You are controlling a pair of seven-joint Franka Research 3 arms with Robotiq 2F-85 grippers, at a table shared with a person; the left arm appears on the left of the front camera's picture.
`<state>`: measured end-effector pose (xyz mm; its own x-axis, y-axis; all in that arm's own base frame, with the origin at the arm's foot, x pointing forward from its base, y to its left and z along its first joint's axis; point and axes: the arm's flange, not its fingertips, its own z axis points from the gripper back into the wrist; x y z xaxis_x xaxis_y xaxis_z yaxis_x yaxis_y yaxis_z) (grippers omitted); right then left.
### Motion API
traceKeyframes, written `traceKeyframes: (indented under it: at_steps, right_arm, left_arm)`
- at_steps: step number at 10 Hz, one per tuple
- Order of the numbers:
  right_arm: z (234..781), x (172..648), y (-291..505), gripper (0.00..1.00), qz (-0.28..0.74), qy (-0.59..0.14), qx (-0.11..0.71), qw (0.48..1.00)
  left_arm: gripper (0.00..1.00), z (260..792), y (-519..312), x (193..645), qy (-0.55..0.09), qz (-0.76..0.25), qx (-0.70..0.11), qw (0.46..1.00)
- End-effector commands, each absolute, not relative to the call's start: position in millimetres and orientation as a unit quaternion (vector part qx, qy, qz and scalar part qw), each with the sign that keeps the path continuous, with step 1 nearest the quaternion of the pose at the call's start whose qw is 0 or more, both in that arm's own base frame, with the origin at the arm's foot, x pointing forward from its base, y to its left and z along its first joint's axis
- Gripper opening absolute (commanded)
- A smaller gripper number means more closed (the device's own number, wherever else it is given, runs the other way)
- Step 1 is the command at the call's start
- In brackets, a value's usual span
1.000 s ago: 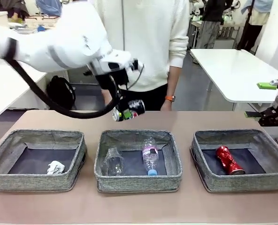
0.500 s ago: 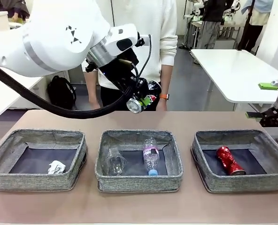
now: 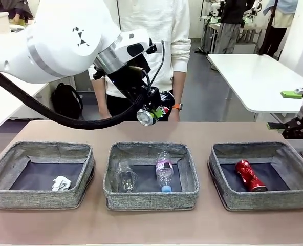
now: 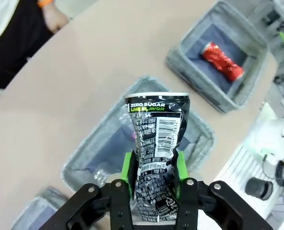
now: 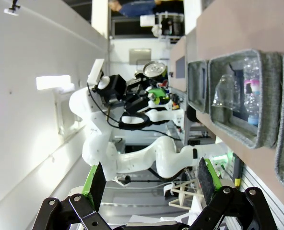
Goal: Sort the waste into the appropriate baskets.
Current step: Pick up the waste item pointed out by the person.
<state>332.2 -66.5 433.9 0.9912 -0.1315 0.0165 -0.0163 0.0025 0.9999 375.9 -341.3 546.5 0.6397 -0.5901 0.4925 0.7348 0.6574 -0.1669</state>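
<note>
Front view: three baskets are lined along the desk [image 3: 202, 130], below the left gripper [image 3: 152, 106], one per waste class. The right basket [image 3: 228, 177], below and to its right, already holds the crushed red can [image 3: 250, 175]. The crushed dark can [image 4: 156, 143] is clamped between the left gripper's pads, carried high, presumably for clearance over basket walls. The right gripper [image 5: 149, 187] stands open, empty, parked aside.

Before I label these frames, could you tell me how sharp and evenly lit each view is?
Front view: even lighting, sharp, soft shadows inside the baskets. Left wrist view: the dark can in the left gripper is crisp enough to read its print; wide-angle bending at the edges. Right wrist view: rolled sideways, a bright light patch glares on the wall, the right gripper is sharp.
</note>
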Motion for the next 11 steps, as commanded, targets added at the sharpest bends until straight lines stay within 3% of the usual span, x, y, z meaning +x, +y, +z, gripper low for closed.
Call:
traceKeyframes:
  at_steps: [1, 5, 11]
  right_arm:
    - [437, 331, -67, 1.00, -0.038, -0.050, 0.706, 0.706]
    - [437, 331, -67, 1.00, -0.038, -0.050, 0.706, 0.706]
    - [437, 331, -67, 1.00, -0.038, -0.050, 0.706, 0.706]
  left_arm:
    - [0.39, 599, -355, 348, -0.203, -0.276, -0.148, 0.928]
    - [0.39, 701, -395, 289, -0.175, -0.183, -0.096, 0.963]
    - [0.39, 751, -411, 270, -0.151, -0.151, -0.048, 0.976]
